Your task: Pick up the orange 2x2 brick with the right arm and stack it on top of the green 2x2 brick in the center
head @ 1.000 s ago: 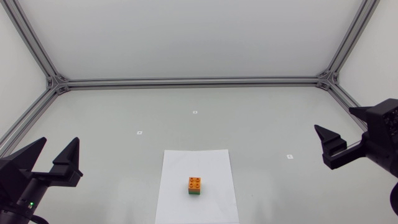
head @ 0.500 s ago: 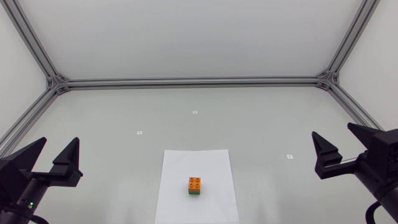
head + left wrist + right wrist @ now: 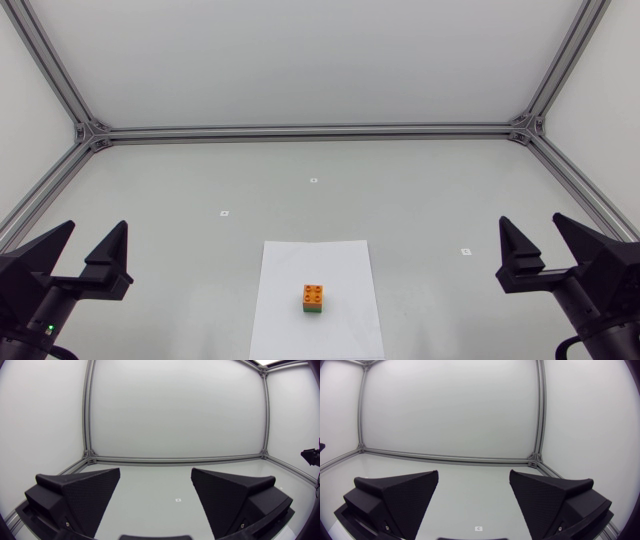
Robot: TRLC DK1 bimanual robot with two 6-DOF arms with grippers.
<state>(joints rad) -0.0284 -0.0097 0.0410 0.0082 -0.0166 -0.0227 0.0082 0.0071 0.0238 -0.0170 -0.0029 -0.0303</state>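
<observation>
Both arms are sitting low at the table's (image 3: 400,200) side edges, with the left gripper (image 3: 93,228) and right gripper (image 3: 532,222) spreading empty fingers wide. Between them, on a white paper sheet (image 3: 300,262), the orange brick (image 3: 313,294) is resting squarely atop the green brick (image 3: 313,309), studs facing up.

Head camera looks down; wrist cameras face across the same table (image 3: 400,190).

A white sheet of paper (image 3: 290,275) lies flat on the pale table (image 3: 420,190), toward its near edge and midway between the sides, three tiny square marks (image 3: 313,180) scattered beyond it, a metal rail (image 3: 310,131) lining the far edge.
</observation>
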